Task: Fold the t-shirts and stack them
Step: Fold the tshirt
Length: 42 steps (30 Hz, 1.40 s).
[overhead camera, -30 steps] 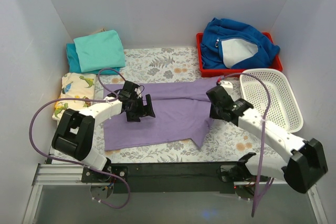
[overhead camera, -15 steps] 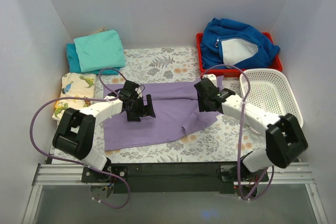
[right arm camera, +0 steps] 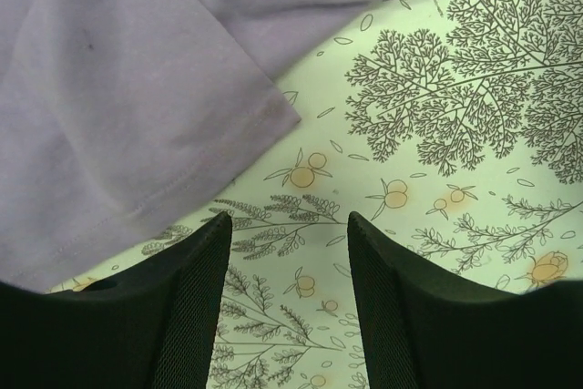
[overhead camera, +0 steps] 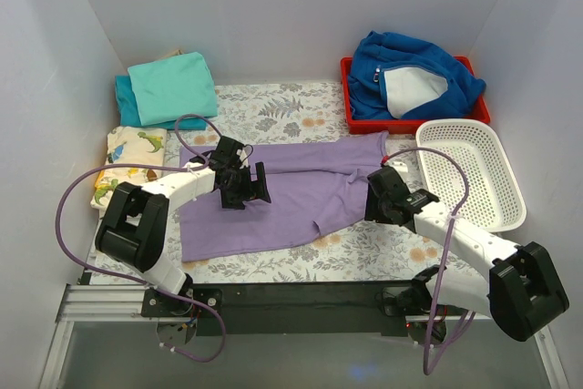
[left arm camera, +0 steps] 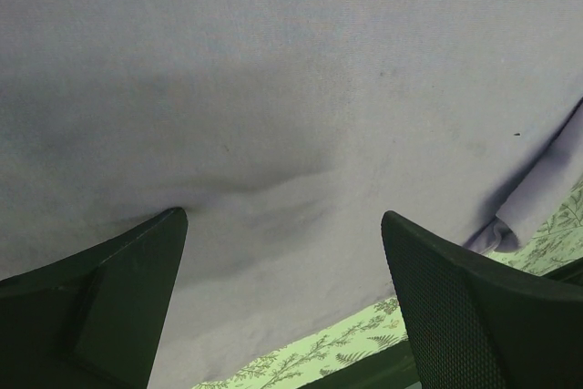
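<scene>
A lavender-purple t-shirt (overhead camera: 291,190) lies spread on the floral cloth, its right side folded inward with a sleeve hem (right arm camera: 137,134) showing. My left gripper (overhead camera: 252,187) is open low over the shirt's left half; in the left wrist view the gripper (left arm camera: 284,216) has purple fabric (left arm camera: 291,70) between its spread fingers and grips nothing. My right gripper (overhead camera: 381,202) is open just off the shirt's right edge. In the right wrist view that gripper (right arm camera: 289,218) has only printed cloth between its fingers. A folded turquoise t-shirt (overhead camera: 173,87) lies on a darker teal one (overhead camera: 124,102) at the back left.
A red tray (overhead camera: 351,116) at the back right holds a bulky blue fleece jacket (overhead camera: 410,75). A white mesh basket (overhead camera: 474,170) stands behind the right arm. A folded dinosaur-print cloth (overhead camera: 127,161) lies at the left edge. White walls enclose the table.
My right gripper carried the shirt's right sleeve inward over the body, opened and let it go, then drew back to the right. The left gripper stayed open in place.
</scene>
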Each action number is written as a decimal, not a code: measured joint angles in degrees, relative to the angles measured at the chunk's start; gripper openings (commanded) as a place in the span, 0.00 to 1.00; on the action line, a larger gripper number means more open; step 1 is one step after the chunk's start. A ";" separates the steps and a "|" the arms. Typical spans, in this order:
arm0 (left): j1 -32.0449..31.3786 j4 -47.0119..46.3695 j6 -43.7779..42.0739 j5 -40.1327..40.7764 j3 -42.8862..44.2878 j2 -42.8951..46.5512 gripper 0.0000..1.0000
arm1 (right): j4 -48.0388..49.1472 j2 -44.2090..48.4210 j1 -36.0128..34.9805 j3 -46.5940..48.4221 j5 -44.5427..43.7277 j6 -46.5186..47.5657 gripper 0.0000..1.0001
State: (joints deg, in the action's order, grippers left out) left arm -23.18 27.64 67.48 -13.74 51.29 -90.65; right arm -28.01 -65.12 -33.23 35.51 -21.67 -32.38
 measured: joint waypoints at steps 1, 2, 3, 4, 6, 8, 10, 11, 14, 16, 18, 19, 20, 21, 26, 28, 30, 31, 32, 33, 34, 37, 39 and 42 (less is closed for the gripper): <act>0.00 0.09 -0.07 0.00 0.00 0.00 0.87 | 1.05 0.00 0.81 -0.98 0.57 -0.28 0.59; 0.00 0.17 -0.15 0.00 0.00 0.00 0.87 | 2.36 -0.07 1.77 -1.84 1.07 -0.44 0.59; 0.00 0.20 -0.17 0.00 0.00 0.00 0.87 | 3.48 -0.15 2.54 -2.38 1.49 -0.37 0.59; 0.00 0.20 -0.17 0.00 0.00 0.00 0.87 | 4.52 -0.28 3.19 -2.82 1.97 -0.37 0.59; 0.00 0.20 -0.20 0.00 0.00 0.00 0.87 | 7.21 -0.63 4.28 -3.58 2.82 -0.13 0.59; 0.00 0.20 -0.17 0.02 0.00 -0.02 0.87 | 9.86 -1.16 5.51 -4.31 3.91 0.26 0.59; 0.00 0.20 -0.17 0.02 0.00 -0.02 0.87 | 12.44 -1.97 6.67 -5.01 5.35 0.90 0.58; 0.00 0.17 -0.15 0.02 0.00 -0.02 0.87 | 13.77 -2.38 7.32 -5.49 5.99 1.11 0.58; 0.00 0.17 -0.11 0.04 0.00 -0.02 0.88 | 16.55 -3.32 9.29 -6.95 8.13 1.55 0.57; 0.00 0.15 -0.07 0.04 0.00 -0.02 0.89 | 17.92 -3.69 10.01 -7.08 8.72 1.90 0.55; 0.00 0.13 0.07 0.04 0.00 -0.02 0.90 | 19.52 -4.42 10.45 -7.10 9.33 2.38 0.54; 0.00 0.11 0.13 0.02 0.00 -0.02 0.91 | 20.48 -4.81 10.64 -7.13 9.75 2.62 0.49; 0.00 0.11 0.15 0.02 0.00 -0.02 0.91 | 21.31 -5.11 10.75 -7.19 10.05 2.69 0.47; 0.00 0.09 0.26 0.02 0.02 -0.02 0.91 | 22.34 -5.55 10.86 -7.26 10.54 2.80 0.43; 0.00 0.09 0.33 0.02 0.09 -0.11 0.91 | 25.09 -7.19 11.15 -7.30 13.11 2.99 0.08; 0.00 0.11 0.35 -0.02 0.22 -0.28 0.91 | 25.18 -7.37 11.15 -7.37 14.12 3.08 0.01; 0.00 0.15 0.37 -0.07 0.42 -0.52 0.91 | 25.27 -7.23 11.15 -7.56 14.80 3.04 0.01; 0.00 0.20 0.42 -0.13 0.55 -0.68 0.91 | 25.11 -6.91 11.17 -7.61 15.23 3.10 0.01; 0.00 0.22 0.44 -0.22 0.63 -0.76 0.91 | 25.00 -6.56 11.15 -7.69 15.61 3.15 0.01; 0.00 0.22 0.44 -0.28 0.72 -0.81 0.91 | 24.44 -5.35 11.15 -7.93 16.13 3.28 0.01; 0.00 0.20 0.44 -0.31 0.76 -0.87 0.91 | 23.74 -4.20 11.15 -8.09 16.39 3.37 0.01; 0.00 0.26 0.37 -0.35 0.87 -0.92 0.91 | 20.59 1.95 11.13 -8.26 17.16 3.48 0.01; 0.00 0.39 0.24 -0.35 0.94 -0.92 0.91 | 17.55 8.11 11.10 -8.26 17.14 3.28 0.01; 0.00 0.39 -0.07 -0.35 0.96 -0.92 0.91 | 10.84 16.61 11.02 -8.24 16.85 2.10 0.01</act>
State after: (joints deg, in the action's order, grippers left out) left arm -23.18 28.03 67.42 -14.09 52.25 -91.57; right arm -17.17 -48.51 -22.22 27.27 -4.82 -30.28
